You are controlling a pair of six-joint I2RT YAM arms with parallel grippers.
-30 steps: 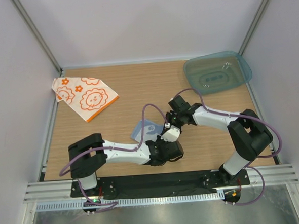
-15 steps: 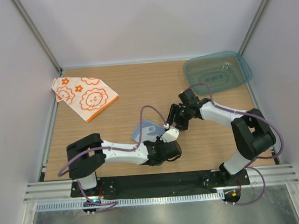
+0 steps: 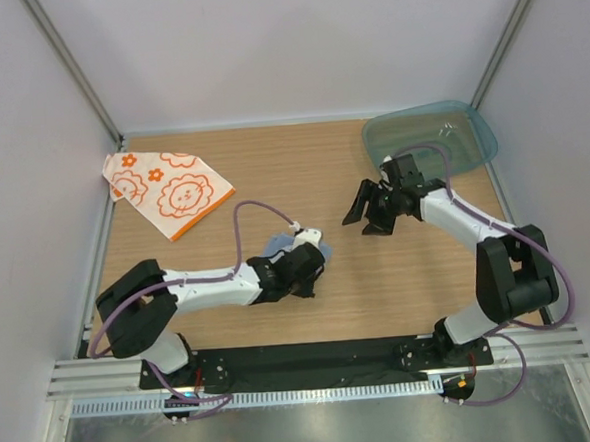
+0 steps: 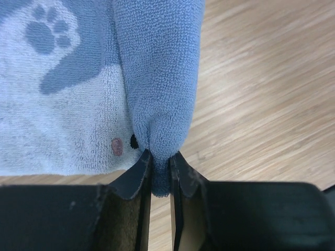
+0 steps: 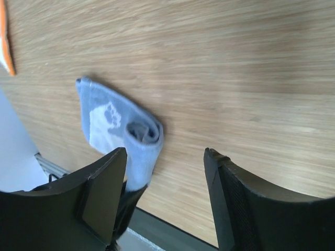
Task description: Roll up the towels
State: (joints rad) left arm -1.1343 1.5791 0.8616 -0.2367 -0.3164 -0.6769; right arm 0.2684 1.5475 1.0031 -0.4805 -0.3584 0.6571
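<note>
— Whereabouts of the half-rolled light blue terry towel with paw print point(image 3: 276, 245)?
— Lower centre of the overhead frame, on the wooden tabletop point(image 3: 272, 172); pinched at one end by the clenched left end effector point(image 3: 303, 261), long axis straight out from its fingertips (flat part alongside).
— And the right end effector point(image 3: 370, 214)?
— Released, well apart toward upper right. Left nearer. Upper left: white orange-flowered towel point(image 3: 168, 194), flat.

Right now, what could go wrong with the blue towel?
The left gripper pinches only one end of the roll in the blue towel, and the right gripper hangs open, away from it, so the roll may loosen. The flat part is not yet rolled; a pull could drag it crooked.
</note>
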